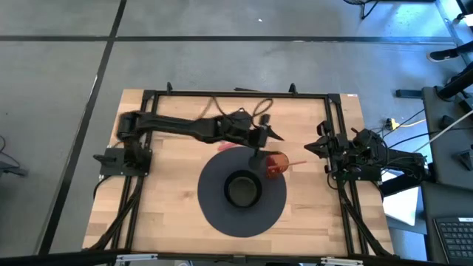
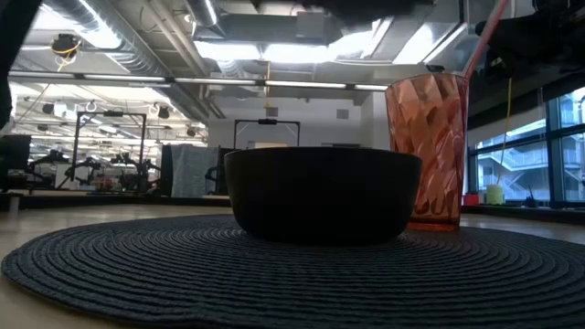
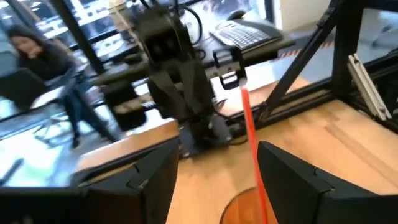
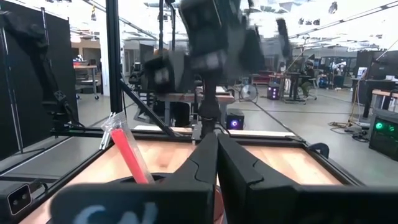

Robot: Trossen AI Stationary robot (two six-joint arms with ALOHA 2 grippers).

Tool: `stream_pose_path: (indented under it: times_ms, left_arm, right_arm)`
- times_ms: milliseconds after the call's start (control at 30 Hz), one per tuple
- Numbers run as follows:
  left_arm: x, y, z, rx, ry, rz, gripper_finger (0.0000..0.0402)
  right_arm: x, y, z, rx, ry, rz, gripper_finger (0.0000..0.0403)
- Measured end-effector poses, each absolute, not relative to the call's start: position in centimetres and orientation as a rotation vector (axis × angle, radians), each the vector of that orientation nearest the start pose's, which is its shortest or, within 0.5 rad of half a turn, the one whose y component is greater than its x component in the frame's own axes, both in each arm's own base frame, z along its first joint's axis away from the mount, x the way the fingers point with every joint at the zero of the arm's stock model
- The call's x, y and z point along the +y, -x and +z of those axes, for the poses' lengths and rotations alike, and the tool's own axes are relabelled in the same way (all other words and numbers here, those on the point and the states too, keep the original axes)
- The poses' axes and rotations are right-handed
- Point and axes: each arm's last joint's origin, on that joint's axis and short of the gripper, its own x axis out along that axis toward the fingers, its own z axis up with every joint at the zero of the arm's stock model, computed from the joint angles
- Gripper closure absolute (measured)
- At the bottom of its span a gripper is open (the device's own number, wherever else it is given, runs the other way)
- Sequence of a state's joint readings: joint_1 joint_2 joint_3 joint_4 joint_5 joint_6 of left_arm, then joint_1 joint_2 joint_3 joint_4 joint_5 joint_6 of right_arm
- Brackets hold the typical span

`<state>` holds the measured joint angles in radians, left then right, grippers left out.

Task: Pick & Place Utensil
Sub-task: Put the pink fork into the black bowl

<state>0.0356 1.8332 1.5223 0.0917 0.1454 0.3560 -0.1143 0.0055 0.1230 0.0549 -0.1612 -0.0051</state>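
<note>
High view: left gripper (image 1: 260,145) hovers just above the orange tumbler (image 1: 275,165), which stands on the round dark placemat (image 1: 214,210) right beside the black bowl (image 1: 243,189). A red utensil (image 1: 294,163) sticks out of the tumbler toward the right gripper (image 1: 316,147), parked at the table's right edge.

Low view: tumbler behind bowl, utensil handle rising from it.

Left wrist: fingers (image 3: 298,180) spread, released, utensil beyond them.

Right wrist: fingers (image 4: 205,165) clenched together, empty.

Two dark jointed arms (image 1: 192,128) trail looped black cables (image 1: 260,107).
</note>
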Motion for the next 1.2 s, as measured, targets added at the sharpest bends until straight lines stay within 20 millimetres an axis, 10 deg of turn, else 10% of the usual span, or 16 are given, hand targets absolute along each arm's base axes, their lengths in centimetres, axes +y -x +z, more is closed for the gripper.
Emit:
stream_pose_path:
  times_ms: [333, 500, 767, 1200]
  left_arm:
    - [0.3, -29.0, 41.1, 0.321, -0.335, 0.283, 0.0300]
    - [1.5, -23.1, 37.9, 0.262, -0.216, 0.370, 0.0389]
    - [3.3, -19.4, 28.1, 0.061, -0.088, 0.461, 0.0399]
    - [3.2, -13.8, 27.8, -0.158, -0.242, 0.606, 0.0400]
  right_arm:
    - [-0.5, -8.7, 20.9, -0.159, 0.055, 0.041, 0.0391]
    - [-0.5, -8.7, 20.8, -0.157, 0.064, 0.040, 0.0391]
    - [-0.5, -8.7, 21.0, -0.173, 0.085, 0.038, 0.0391]
    - [-0.5, -8.7, 21.0, -0.174, 0.128, 0.037, 0.0391]
